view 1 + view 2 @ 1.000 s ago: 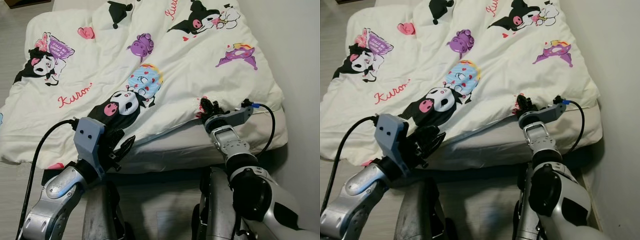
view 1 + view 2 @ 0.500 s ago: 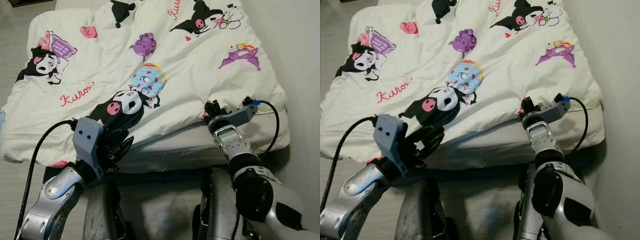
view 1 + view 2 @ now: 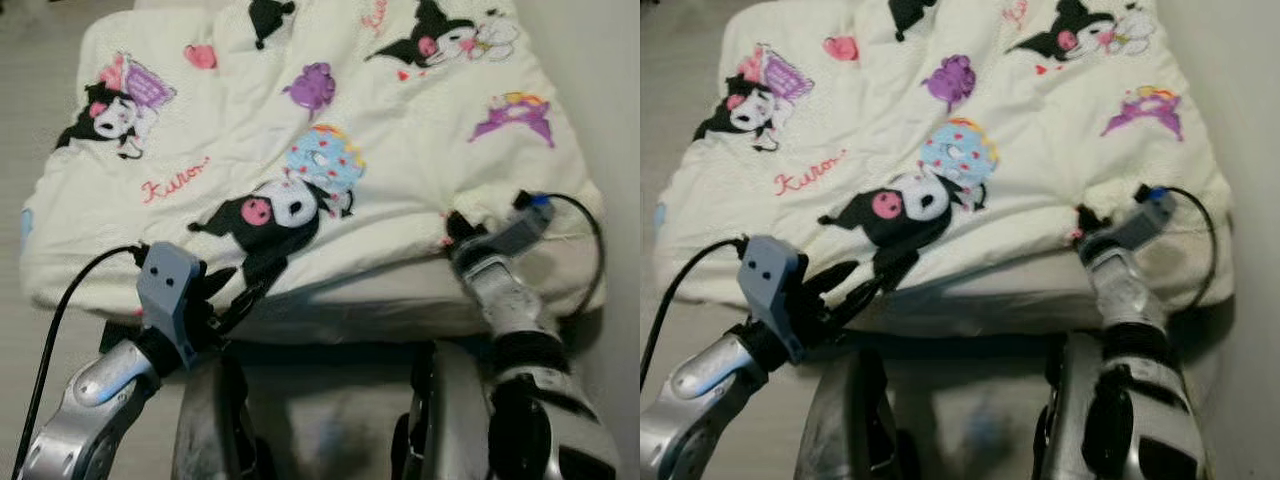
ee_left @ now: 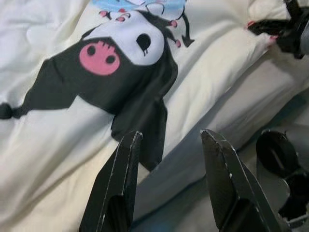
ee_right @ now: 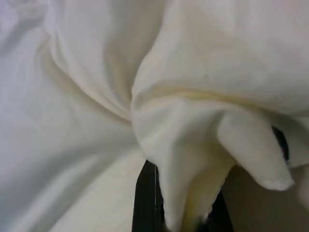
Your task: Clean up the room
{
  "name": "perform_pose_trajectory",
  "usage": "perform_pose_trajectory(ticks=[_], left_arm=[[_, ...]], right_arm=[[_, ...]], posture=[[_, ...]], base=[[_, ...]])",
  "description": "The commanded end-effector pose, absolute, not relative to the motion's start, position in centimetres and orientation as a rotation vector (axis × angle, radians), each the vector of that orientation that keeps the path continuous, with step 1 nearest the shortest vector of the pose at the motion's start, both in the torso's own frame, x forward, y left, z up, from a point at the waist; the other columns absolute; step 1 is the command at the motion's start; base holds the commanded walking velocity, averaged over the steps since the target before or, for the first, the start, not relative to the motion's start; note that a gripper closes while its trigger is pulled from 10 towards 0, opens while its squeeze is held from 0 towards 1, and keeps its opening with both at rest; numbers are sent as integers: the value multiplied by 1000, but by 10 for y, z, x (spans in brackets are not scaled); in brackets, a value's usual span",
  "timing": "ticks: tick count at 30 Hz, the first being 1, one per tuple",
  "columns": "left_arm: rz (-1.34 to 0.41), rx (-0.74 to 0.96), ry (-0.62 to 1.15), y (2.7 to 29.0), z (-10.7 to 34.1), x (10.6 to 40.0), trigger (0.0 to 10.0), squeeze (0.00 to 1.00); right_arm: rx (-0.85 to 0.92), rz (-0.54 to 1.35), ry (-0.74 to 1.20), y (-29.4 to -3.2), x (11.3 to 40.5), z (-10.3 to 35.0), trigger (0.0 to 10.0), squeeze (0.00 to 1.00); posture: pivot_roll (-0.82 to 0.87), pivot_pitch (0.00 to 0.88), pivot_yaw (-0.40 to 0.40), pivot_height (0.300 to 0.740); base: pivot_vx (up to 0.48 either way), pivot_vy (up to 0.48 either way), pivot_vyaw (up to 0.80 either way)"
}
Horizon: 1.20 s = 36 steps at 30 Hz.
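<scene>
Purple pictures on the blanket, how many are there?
2 mainly purple ones: a purple blob character near the blanket's middle top, and a winged purple figure toward the right edge. More may be hidden past the frame.

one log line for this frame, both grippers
left gripper: open, at comforter near edge | right gripper: shut on comforter edge | mattress exposed

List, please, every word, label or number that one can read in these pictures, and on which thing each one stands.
"Kuromi", or nearly so: red cursive on the cartoon-print comforter, beside the black character; the last letters are blurred.
Red cursive at the comforter's far edge: cut off by the frame, not readable.
Lettering on the purple print: too small and blurred to read.
</scene>
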<state>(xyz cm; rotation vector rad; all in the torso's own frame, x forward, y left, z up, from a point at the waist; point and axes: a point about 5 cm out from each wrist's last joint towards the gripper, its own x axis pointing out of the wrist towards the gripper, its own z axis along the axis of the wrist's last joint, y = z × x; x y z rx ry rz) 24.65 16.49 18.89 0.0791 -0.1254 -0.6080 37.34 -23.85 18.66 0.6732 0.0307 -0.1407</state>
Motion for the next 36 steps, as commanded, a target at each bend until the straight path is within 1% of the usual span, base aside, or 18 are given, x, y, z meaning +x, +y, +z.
perform_pose_trajectory(ticks=[1, 3, 5, 6, 8, 10, 11, 13, 14, 16, 17, 18, 19, 22, 28, 31, 33, 36], left_arm=[[-626, 84, -100, 166, 186, 241, 10000, 0], [-642, 83, -91, 164, 185, 240, 10000, 0], [-649, 83, -87, 164, 185, 239, 10000, 0], [-649, 83, -87, 164, 185, 239, 10000, 0], [-651, 82, -86, 165, 185, 239, 10000, 0], [-651, 82, -86, 165, 185, 239, 10000, 0], [-656, 83, -83, 165, 185, 239, 10000, 0], [-659, 83, -82, 164, 184, 239, 10000, 0], [-659, 83, -82, 164, 184, 239, 10000, 0], [-663, 84, -81, 163, 184, 240, 10000, 0], [-663, 84, -81, 163, 184, 240, 10000, 0], [-665, 84, -80, 163, 184, 239, 10000, 0], [-665, 84, -80, 163, 184, 239, 10000, 0], [-666, 87, -77, 163, 184, 239, 10000, 0], [-666, 92, -75, 164, 184, 239, 10000, 0], [-665, 101, -75, 165, 184, 239, 10000, 0], [-664, 104, -76, 165, 184, 239, 10000, 0], [-660, 106, -77, 166, 184, 240, 10000, 0]], right_arm=[[661, -219, 66, -255, 362, 180, 0, 0], [597, -182, 135, -254, 346, 180, 0, 0], [485, -91, 250, -249, 330, 178, 0, 0], [485, -91, 250, -249, 330, 178, 0, 0], [387, -13, 329, -246, 319, 178, 0, 0], [387, -13, 329, -246, 319, 178, 0, 0], [239, 116, 421, -243, 308, 183, 0, 0], [127, 223, 488, -240, 300, 185, 0, 0], [127, 223, 488, -240, 300, 185, 0, 0], [55, 312, 538, -238, 291, 185, 0, 0], [55, 312, 538, -238, 291, 185, 0, 0], [8, 351, 572, -237, 284, 184, 0, 0], [8, 351, 572, -237, 284, 184, 0, 0], [-80, 390, 648, -239, 270, 183, 0, 0], [-198, 400, 721, -248, 262, 180, 0, 0], [-307, 329, 730, -263, 264, 176, 0, 0], [-333, 303, 726, -267, 265, 176, 0, 0], [-355, 164, 695, -283, 272, 174, 0, 0]], posture=[[-18, 430, 89, 456], [-17, 430, 90, 456], [-18, 430, 91, 456], [-18, 430, 91, 456], [-22, 429, 93, 456], [-22, 429, 93, 456], [-24, 429, 94, 456], [-24, 432, 96, 456], [-24, 432, 96, 456], [-24, 429, 95, 456], [-24, 429, 95, 456], [-22, 426, 95, 456], [-22, 426, 95, 456], [-21, 424, 94, 456], [-19, 421, 95, 456], [-19, 417, 96, 456], [-19, 417, 96, 456], [-16, 411, 97, 456]], base=[[0, 0, 0], [0, 0, 0], [0, 0, 0], [0, 0, 0], [0, 0, 0], [0, 0, 0], [0, 0, 0], [0, 0, 0], [0, 0, 0], [0, 0, 0], [0, 0, 0], [0, 0, 0], [0, 0, 0], [0, 0, 0], [0, 0, 0], [0, 0, 0], [0, 0, 0], [0, 0, 0]])
